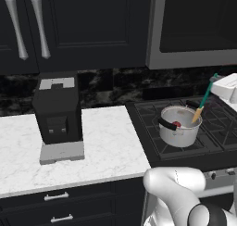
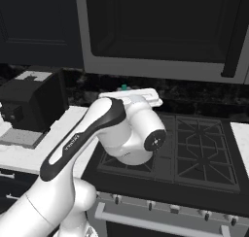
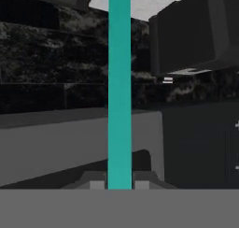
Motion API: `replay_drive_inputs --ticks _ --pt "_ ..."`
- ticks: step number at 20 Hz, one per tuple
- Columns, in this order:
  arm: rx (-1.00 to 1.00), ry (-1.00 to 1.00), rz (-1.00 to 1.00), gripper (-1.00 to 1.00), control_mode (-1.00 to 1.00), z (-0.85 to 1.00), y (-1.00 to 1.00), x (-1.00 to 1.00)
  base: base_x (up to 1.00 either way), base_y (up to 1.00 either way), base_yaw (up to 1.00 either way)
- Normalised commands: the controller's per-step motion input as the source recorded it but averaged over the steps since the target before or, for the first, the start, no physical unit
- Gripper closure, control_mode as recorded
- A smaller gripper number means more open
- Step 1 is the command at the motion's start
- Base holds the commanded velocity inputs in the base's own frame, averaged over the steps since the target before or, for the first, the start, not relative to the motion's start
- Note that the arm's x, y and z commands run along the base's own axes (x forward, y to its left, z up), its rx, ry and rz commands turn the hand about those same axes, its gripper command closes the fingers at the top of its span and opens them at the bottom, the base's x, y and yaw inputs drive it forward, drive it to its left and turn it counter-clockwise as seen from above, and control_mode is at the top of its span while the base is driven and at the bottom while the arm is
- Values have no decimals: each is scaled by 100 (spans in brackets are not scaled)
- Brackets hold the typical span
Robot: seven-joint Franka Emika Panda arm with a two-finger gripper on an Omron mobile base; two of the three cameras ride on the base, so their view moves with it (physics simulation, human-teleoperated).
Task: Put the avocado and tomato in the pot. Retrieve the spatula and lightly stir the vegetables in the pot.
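The silver pot (image 1: pixel 179 133) stands on the stove's left burner. The tomato (image 1: pixel 176 124) lies inside it by the near-left wall. I cannot make out the avocado. The spatula (image 1: pixel 205 97) slants down from the upper right, and its yellow-orange head (image 1: pixel 198 114) dips at the pot's right rim. My gripper (image 1: pixel 215 78) is shut on the top of the teal handle. In the hand view the handle (image 3: pixel 119 82) runs straight up from between the fingertips of the gripper (image 3: pixel 119 182). In the right base view my own arm hides the pot, and a bit of the teal handle (image 2: pixel 124 87) shows above the hand.
A black coffee machine (image 1: pixel 58 111) stands on the white marble counter (image 1: pixel 111 146) left of the black stove (image 1: pixel 213 128). A microwave (image 1: pixel 194 26) hangs over the stove, with dark cabinets (image 1: pixel 69 26) to its left. The right-hand burners (image 2: pixel 204 143) are bare.
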Motion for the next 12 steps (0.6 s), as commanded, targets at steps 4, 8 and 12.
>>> replay_drive_inputs --ticks 4,8,12 --pt "0 5 -8 100 -100 -19 -13 29 0 0 0" --pt "0 3 -7 100 -100 -16 -16 21 0 0 0" --pt "-4 0 -9 100 -100 -23 -2 10 0 0 0"
